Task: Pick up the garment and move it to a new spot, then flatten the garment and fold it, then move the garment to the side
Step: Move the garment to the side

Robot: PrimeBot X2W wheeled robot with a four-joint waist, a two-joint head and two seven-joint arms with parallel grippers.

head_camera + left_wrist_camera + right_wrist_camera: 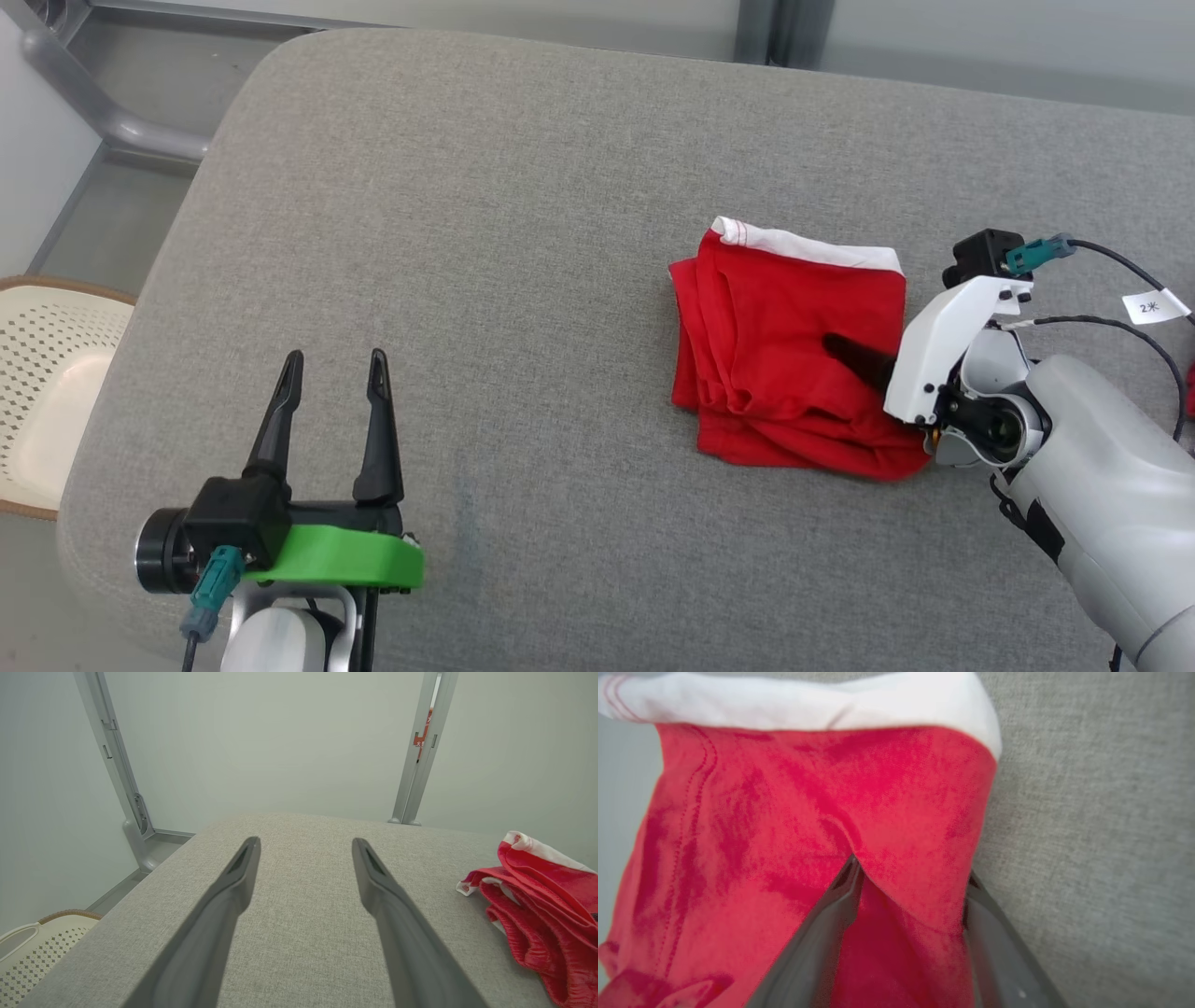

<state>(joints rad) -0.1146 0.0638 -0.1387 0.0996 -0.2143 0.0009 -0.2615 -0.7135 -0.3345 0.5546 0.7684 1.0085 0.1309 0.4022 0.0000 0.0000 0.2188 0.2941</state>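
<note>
The garment (784, 345) is red with a white band and lies folded in a rough square on the right half of the grey padded table (467, 233). My right gripper (840, 350) reaches into it from its right edge. In the right wrist view its jaws (911, 870) stand open around a raised fold of the red cloth (808, 812), one finger on top and the other at the cloth's edge. My left gripper (336, 359) is open and holds nothing, above the table's near left part, far from the garment (537, 896). The open left gripper (306, 841) points along the bare table.
A cream perforated basket (47, 392) stands on the floor off the table's left edge. A grey metal frame (112, 121) runs behind the far left corner. Cables with a white tag (1155, 305) trail from my right wrist.
</note>
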